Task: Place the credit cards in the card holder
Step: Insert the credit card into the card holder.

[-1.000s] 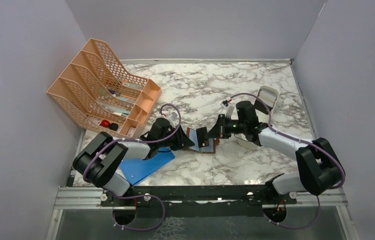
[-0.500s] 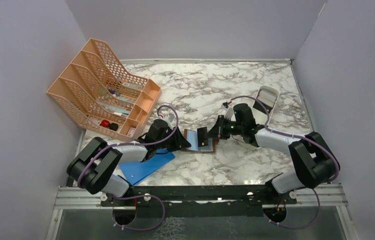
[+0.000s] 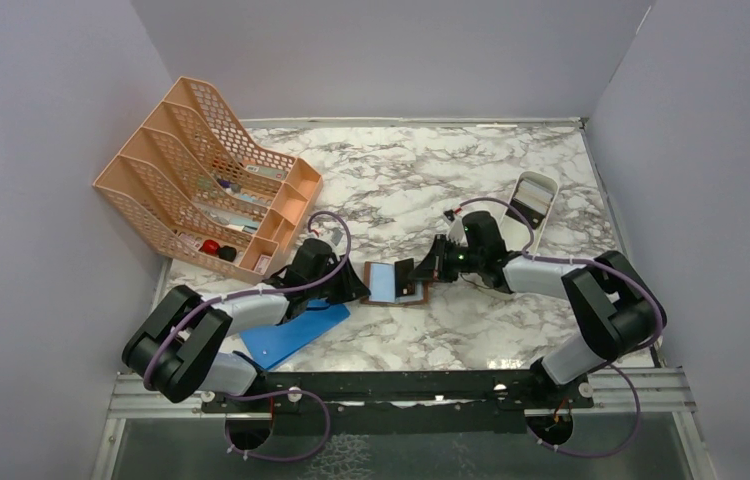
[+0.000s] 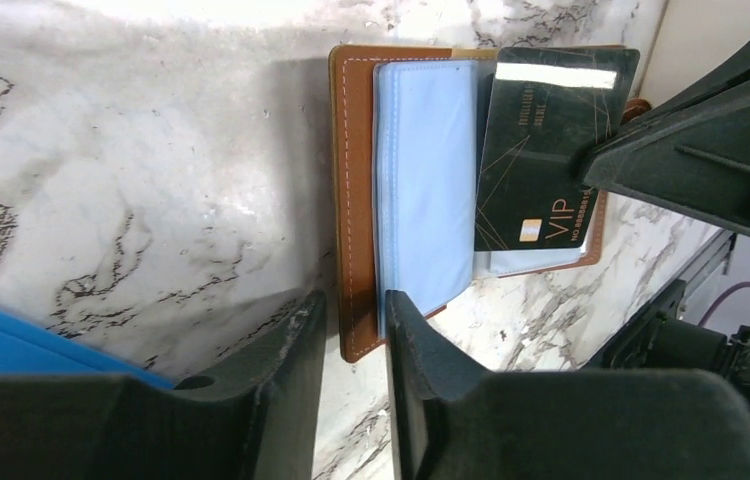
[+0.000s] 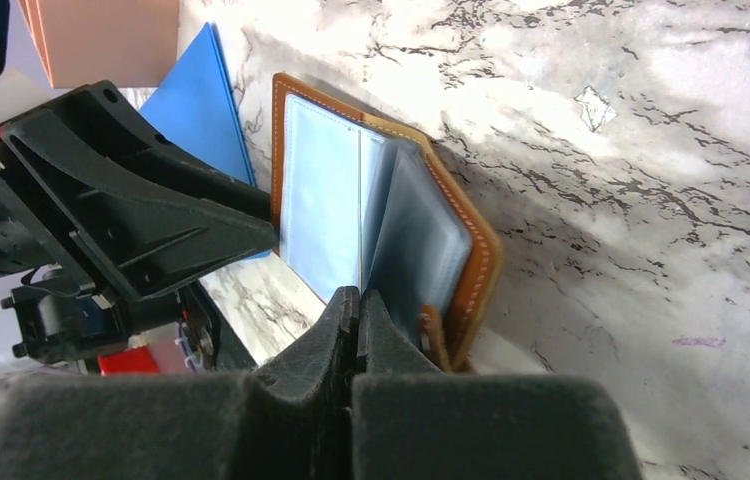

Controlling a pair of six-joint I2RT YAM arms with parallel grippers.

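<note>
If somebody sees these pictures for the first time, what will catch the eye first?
The open brown leather card holder lies in the middle of the marble table, its pale blue sleeves showing. The right end effector pinches a black VIP card over it, while the left end effector sits at its opposite edge, jaws slightly apart. An orange mesh rack stands at the far left.

Card holder [image 3: 384, 283] now opened flatter, its light blue inside facing up; left gripper [image 3: 361, 291] drawn back leftward; right gripper [image 3: 421, 267], pinching dark card [image 3: 404, 271], shifted slightly left.
</note>
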